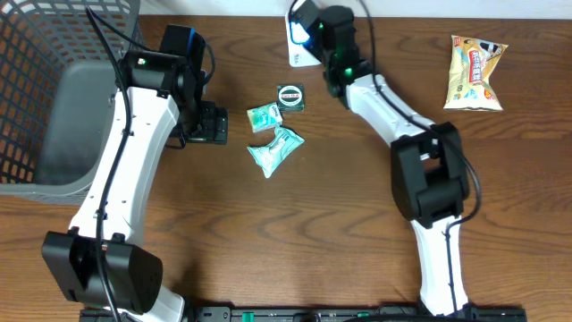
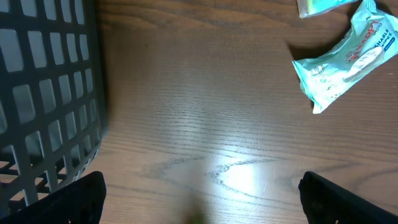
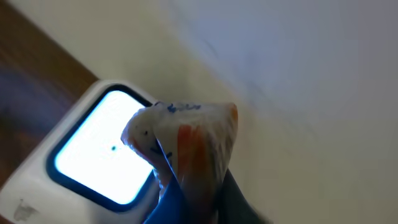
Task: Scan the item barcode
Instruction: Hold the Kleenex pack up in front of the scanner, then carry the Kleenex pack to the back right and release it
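Brown wood table [image 1: 295, 233]. Dark mesh basket [image 1: 36, 98] at left edge. White scanner [image 1: 293, 49] far centre. Two teal packets [image 1: 264, 116] [image 1: 275, 149] and a square black box [image 1: 290, 96] mid-table. Snack bag [image 1: 475, 72] far right.

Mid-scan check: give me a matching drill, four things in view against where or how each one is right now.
Things:
1. left gripper
2. right gripper
3. yellow snack bag
4. mesh basket

States:
A. lying alone at the far right
B. shut on a packet held before the white scanner
C. standing at the far left edge
D. open over the bare table

Pairs: 1-D, 2-B, 3-A, 4-C
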Tool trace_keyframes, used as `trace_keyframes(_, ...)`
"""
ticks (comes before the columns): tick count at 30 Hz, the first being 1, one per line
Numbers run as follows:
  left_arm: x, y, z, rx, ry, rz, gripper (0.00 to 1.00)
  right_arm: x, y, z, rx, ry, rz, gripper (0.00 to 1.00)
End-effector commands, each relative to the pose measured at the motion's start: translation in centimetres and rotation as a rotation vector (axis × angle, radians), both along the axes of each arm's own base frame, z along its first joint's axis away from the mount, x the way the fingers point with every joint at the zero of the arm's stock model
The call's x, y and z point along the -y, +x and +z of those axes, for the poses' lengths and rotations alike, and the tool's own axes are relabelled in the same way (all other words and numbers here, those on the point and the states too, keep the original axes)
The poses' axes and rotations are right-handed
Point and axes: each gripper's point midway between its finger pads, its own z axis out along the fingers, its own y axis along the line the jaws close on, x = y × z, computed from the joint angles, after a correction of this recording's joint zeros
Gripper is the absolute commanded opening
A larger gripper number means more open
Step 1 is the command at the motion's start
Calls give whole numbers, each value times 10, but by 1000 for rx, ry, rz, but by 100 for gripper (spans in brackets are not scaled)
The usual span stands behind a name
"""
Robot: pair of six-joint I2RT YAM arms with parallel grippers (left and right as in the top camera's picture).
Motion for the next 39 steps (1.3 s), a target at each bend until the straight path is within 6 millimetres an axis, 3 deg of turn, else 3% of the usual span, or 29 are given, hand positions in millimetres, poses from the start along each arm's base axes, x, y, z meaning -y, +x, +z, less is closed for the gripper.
trace_keyframes(1, -4, 0, -1, -3, 15, 15, 98, 65, 3, 69, 48, 231, -190, 1)
trace_keyframes(5, -4, 0, -1, -3, 15, 15, 98, 136, -6, 53, -77, 266, -344, 1)
trace_keyframes(10, -4, 0, -1, -3, 15, 15, 98, 229, -38, 2, -305, 317, -587, 1)
trace_keyframes(17, -4, 0, -1, -3, 15, 15, 98, 304, -77, -28, -432, 436, -844, 1)
trace_keyframes(26, -4, 0, -1, -3, 15, 15, 98, 362, -114, -45, -458, 658, -1139, 1)
trace_keyframes(30, -4, 0, -1, -3, 15, 15, 98, 374, -131, -53, -480, 727, -1248, 1)
trace_keyframes(39, -4, 0, -1, -3, 15, 15, 98, 401, -159, -59, -499, 707, -1378, 1)
